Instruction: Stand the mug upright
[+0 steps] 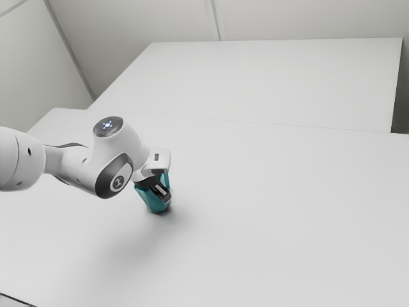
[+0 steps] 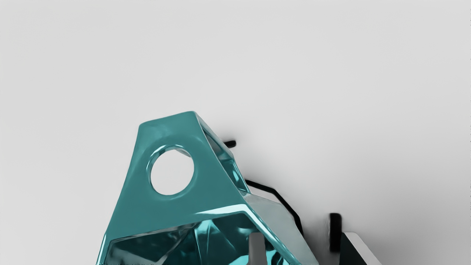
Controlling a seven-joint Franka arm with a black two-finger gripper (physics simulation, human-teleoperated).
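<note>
The gripper [image 1: 160,189] is at the teal mug [image 1: 154,203] in the exterior view, low over the table and covering part of it. In the wrist view the mug [image 2: 173,211] has its open mouth toward my hand, and its flat handle with a round hole sticks out away from the fingers. My gripper [image 2: 300,239] stands open there across the mug's wall, one fingertip inside the mouth and the other outside, with a gap between the outer finger and the wall. The mug's lower part is largely hidden, so its exact tilt is hard to tell.
The white table [image 1: 275,217] extends around the mug. Another white surface [image 1: 268,83] lies beyond it, with pale walls behind. A dark thin edge [image 1: 16,299] shows at the exterior view's lower left.
</note>
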